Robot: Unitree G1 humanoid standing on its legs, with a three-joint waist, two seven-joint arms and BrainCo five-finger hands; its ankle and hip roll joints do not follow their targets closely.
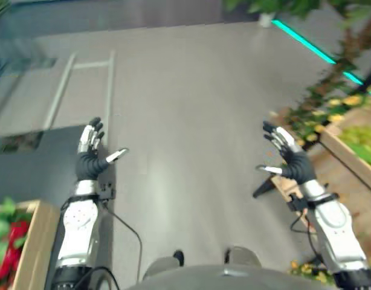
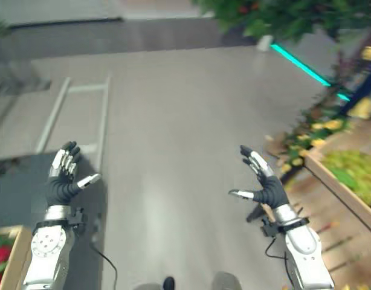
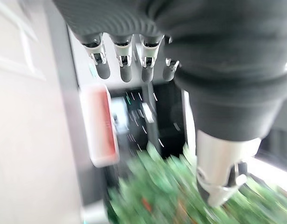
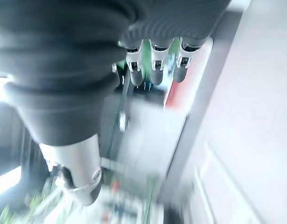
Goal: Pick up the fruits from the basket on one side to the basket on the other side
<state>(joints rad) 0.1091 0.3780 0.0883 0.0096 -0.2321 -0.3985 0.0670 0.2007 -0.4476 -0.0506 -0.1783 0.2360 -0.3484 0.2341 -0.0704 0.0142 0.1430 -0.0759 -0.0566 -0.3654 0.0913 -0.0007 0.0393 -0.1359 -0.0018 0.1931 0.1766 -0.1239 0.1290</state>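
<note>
Both hands are raised over the grey floor with nothing in them. My left hand (image 1: 89,158) is open, fingers straight and thumb spread; its fingers (image 3: 125,65) hang straight in the left wrist view. My right hand (image 1: 292,158) is open too, palm turned inward, and its fingers (image 4: 153,65) show straight in the right wrist view. A wooden box (image 1: 37,238) at the lower left holds red and green produce (image 1: 7,238). Another wooden box (image 1: 347,161) at the right edge holds yellow-green produce (image 1: 362,139). Each hand is well apart from either box.
A dark cart top (image 1: 28,172) lies under the left arm, beside a pale metal rail frame (image 1: 64,84) on the floor. A teal light strip (image 1: 306,42) runs along the far right. Leafy plants (image 2: 282,18) crowd the top right and right side.
</note>
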